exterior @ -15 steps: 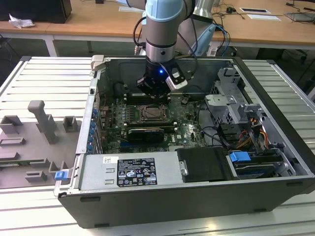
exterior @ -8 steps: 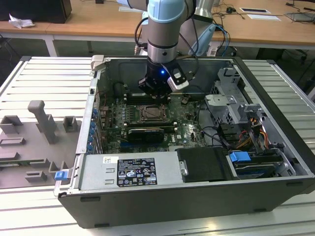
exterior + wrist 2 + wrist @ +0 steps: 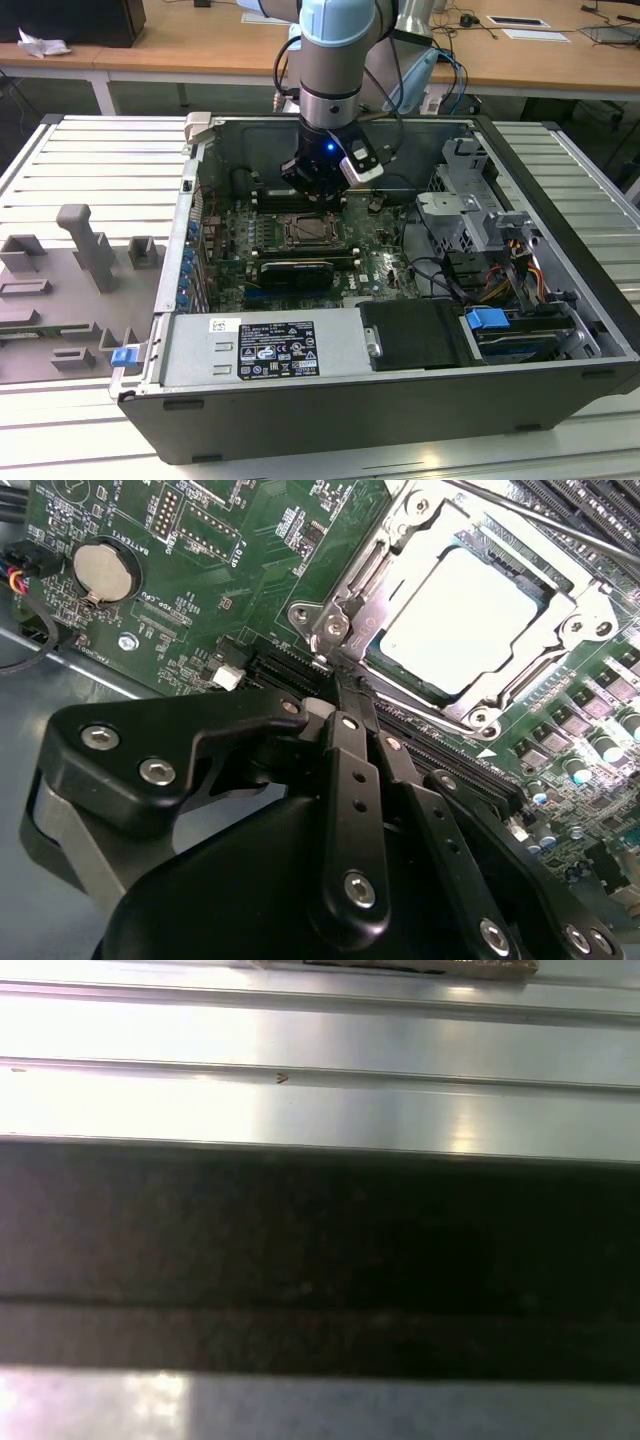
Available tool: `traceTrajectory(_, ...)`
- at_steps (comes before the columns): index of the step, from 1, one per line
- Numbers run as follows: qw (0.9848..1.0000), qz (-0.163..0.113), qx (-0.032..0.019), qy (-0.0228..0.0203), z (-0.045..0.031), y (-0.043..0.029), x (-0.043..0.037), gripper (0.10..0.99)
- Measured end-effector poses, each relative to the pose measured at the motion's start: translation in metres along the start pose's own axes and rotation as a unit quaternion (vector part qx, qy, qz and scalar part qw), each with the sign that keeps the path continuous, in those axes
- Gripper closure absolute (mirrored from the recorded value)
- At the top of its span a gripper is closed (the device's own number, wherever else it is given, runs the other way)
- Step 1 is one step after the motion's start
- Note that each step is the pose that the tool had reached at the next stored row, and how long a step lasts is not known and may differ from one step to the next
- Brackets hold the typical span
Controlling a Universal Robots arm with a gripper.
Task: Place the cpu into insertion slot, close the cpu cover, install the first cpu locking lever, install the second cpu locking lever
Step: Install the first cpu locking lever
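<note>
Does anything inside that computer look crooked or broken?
Nothing stands out. The cpu lies flat in its socket with the cpu cover down around it, and the gripper hangs beside the socket's corner.

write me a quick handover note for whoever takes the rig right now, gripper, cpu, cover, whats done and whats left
Gripper: black fingers pressed together, holding nothing, tips beside a corner of the socket.
The small square silvery-grey cpu lies flat in the socket on the green motherboard.
The thin silvery metal cpu cover frame is down around it.
Done: cpu placed, cover closed.
Left: a thin metal locking lever appears raised; whether either lever is latched cannot be told.
</note>
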State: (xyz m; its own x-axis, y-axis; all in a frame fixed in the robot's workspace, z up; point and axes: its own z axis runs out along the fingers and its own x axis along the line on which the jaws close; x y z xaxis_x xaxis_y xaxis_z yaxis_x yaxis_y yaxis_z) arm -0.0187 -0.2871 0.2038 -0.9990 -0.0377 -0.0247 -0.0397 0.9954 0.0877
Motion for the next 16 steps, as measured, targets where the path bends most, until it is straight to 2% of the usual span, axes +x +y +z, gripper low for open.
traceTrajectory(8, 1.0000, 0.000, 0.0003, 0.0000, -0.0029, 0.0002, -0.0001, 0.980)
traceTrajectory(10, 1.0000, 0.000, 0.0023, 0.0002, -0.0023, 0.0002, 0.0000, 0.980)
traceTrajectory(16, 0.9999, 0.000, 0.0143, 0.0007, 0.0005, 0.0000, 0.0000, 0.980)
